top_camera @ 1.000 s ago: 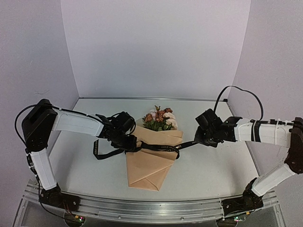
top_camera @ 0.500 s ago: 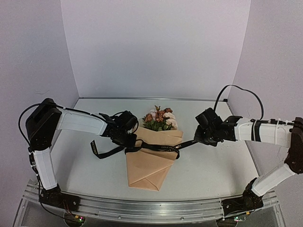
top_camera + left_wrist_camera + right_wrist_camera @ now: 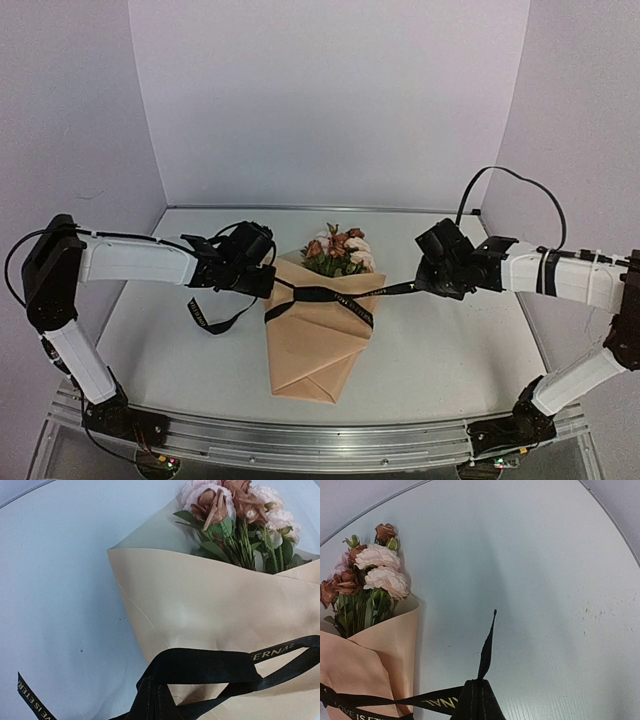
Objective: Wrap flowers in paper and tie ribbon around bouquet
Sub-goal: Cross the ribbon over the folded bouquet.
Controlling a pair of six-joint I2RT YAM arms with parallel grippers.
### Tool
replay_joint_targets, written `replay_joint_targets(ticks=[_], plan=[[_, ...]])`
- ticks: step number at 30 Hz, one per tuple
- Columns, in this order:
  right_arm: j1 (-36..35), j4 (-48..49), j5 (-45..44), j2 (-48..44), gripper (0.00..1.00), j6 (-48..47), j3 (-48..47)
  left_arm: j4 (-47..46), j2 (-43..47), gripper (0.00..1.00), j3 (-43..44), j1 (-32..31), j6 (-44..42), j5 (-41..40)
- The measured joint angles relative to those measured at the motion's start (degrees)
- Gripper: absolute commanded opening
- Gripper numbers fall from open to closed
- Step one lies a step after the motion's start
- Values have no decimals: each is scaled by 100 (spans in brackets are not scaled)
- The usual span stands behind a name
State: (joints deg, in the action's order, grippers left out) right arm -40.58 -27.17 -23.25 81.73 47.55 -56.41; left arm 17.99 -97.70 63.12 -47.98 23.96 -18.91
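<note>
From above, the bouquet (image 3: 312, 340) lies mid-table (image 3: 460, 345): a tan paper (image 3: 300, 365) cone holding the flowers (image 3: 338, 252), blooms toward the far edge and tip toward the near edge. The black ribbon (image 3: 335, 294) crosses it loosely. The left gripper (image 3: 266, 284) and right gripper (image 3: 424, 284) are each clamped on an end, and a loose loop trails left. Left wrist view: smooth folded paper, pink and rust blooms, satin bands converging at the bottom edge, probably into the fingers. Right wrist view: lettered ribbon pinched, a short tail standing up
</note>
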Motion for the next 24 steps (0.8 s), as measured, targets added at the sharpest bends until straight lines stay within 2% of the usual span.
replay_joint_targets(ticks=[7,16,24], plan=[[103,-184,-180,-84,0,30,80,-117,487,0,-449,128,275,-78],[318,-475,-346,-721,0,275,846,-118,1188,0,-1432,222,792,128],[339,-597,-349,-821,0,395,1004,-242,1425,0,-1659,224,1012,355]])
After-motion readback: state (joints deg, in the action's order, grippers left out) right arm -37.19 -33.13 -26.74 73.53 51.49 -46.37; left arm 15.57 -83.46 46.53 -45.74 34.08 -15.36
